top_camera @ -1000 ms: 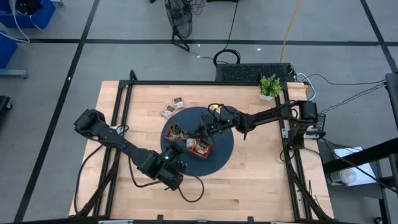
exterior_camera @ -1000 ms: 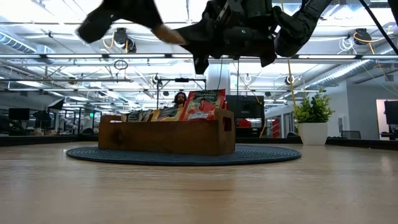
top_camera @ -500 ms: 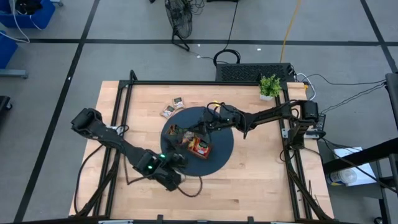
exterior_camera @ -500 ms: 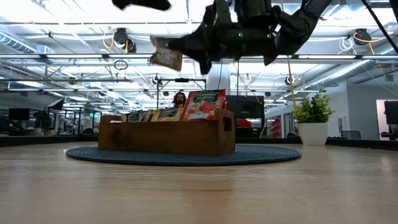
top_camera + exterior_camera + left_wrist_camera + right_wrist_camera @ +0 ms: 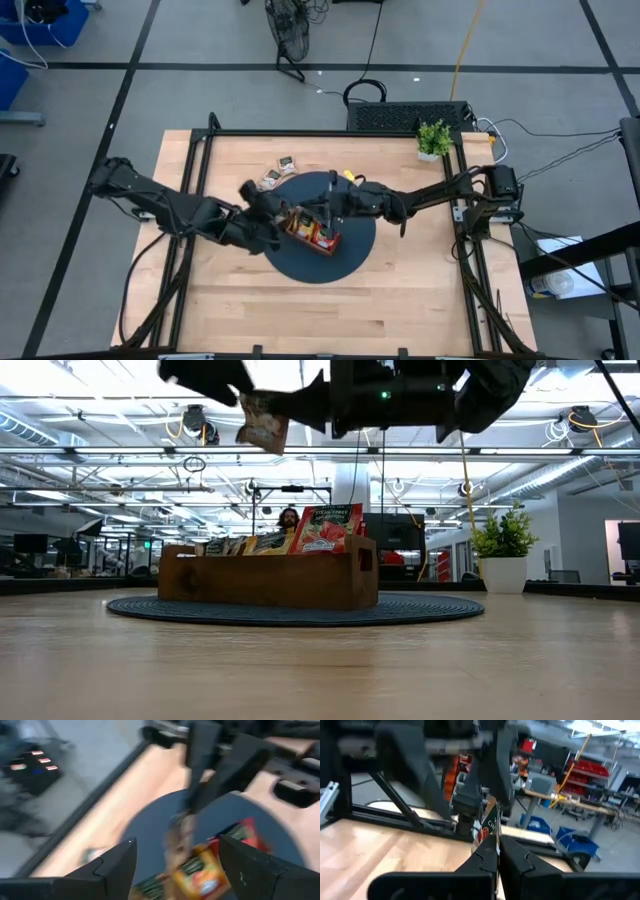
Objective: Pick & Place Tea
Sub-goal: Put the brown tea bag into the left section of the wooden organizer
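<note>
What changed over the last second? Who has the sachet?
The left gripper opened its jaws, apparently letting go of the brown square tea sachet, and that arm turned and rose a little near the tray's left end. The right gripper stays shut on the sachet above the long wooden tray. The tray, loose sachets and green potted plant are unmoved.
</note>
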